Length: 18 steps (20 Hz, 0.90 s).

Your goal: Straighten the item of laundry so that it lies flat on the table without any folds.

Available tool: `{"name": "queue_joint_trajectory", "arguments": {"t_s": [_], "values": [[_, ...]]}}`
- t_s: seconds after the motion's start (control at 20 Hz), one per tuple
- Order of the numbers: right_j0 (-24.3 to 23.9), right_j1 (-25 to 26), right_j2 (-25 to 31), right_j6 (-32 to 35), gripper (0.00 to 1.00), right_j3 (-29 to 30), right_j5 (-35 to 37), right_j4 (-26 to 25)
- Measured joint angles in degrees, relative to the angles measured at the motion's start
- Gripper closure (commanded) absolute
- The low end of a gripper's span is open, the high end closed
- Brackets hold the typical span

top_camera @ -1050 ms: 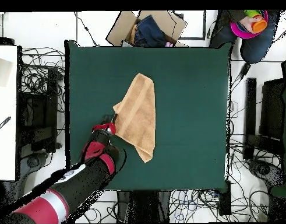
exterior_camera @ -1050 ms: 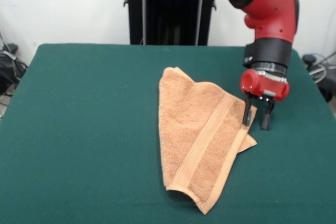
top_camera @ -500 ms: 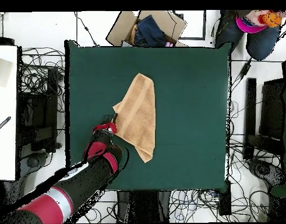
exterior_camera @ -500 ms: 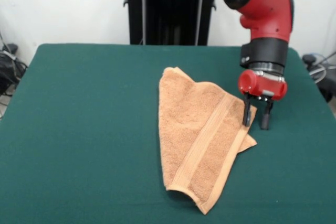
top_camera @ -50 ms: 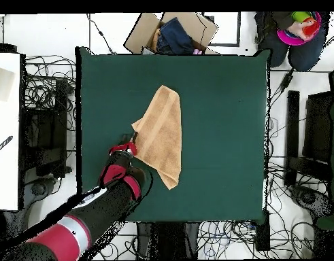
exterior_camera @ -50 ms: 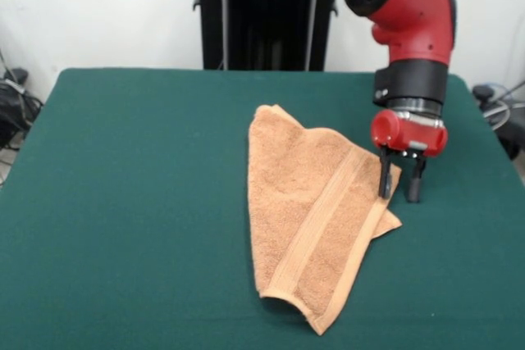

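The item of laundry [exterior_camera @ -50 ms: 312, 219] [top_camera @ -50 ms: 162, 134] is a light orange-tan terry towel, folded over itself into a rough triangle on the dark green table [exterior_camera @ -50 ms: 123, 202] [top_camera @ -50 ms: 217, 122]. A woven band runs diagonally across its top layer. My gripper [exterior_camera @ -50 ms: 399, 196] [top_camera @ -50 ms: 129, 145] stands open at the towel's right corner in the front view, its tips low at the table. One finger [exterior_camera @ -50 ms: 385, 176] is over the towel's edge and the other finger [exterior_camera @ -50 ms: 415, 183] is over bare felt beside it. Nothing is held between them.
An open cardboard box [top_camera @ -50 ms: 172, 32] with dark cloth lies off the table's far edge in the overhead view. A person [top_camera @ -50 ms: 296, 30] stands at the top right corner there. Cables cover the floor around the table.
The arm's upper body has leaned slightly left in the front view. The gripper and towel keep nearly the same place. The person at the corner has shifted.
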Motion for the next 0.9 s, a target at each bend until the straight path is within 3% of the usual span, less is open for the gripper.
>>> {"name": "queue_joint_trajectory", "arguments": {"t_s": [0.9], "values": [[-2.1,-1.2,1.4,0.0,0.0,0.0,-0.8,-3.9]]}}
